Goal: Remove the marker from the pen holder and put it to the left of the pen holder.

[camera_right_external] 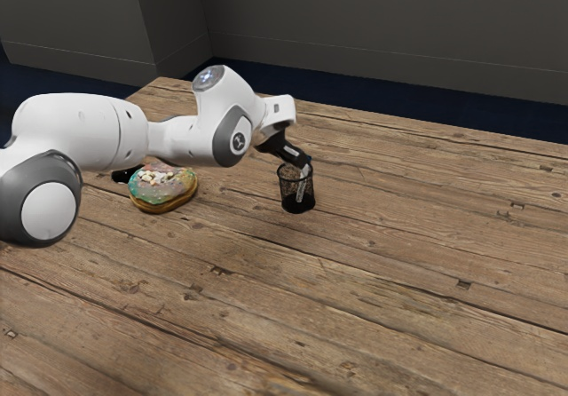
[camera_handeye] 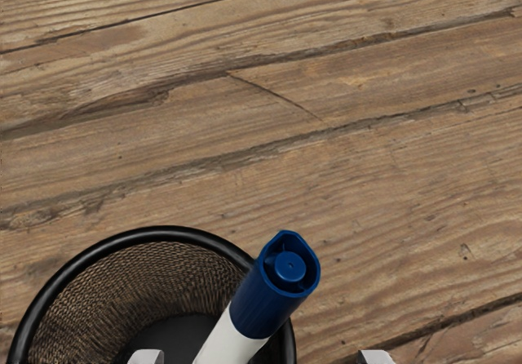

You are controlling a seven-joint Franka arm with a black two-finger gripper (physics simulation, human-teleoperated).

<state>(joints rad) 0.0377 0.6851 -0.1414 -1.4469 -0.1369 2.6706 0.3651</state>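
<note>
Well, the wooden table (camera_right_external: 399,263) runs beneath everything, and the white arm (camera_right_external: 98,134) reaches over it from the exterior view's left. The iced doughnut (camera_right_external: 164,187) lies near the arm, well apart from the black mesh holder (camera_right_external: 298,202). The gripper (camera_right_external: 304,162) is at the holder's mouth, open, its two fingertips apart on either side of the marker (camera_handeye: 269,299). That leans inside the holder, blue cap up past the rim, white barrel below.

Pen holder (camera_handeye: 122,286) and marker (camera_handeye: 261,303) partly beyond the wrist view's edge
</note>
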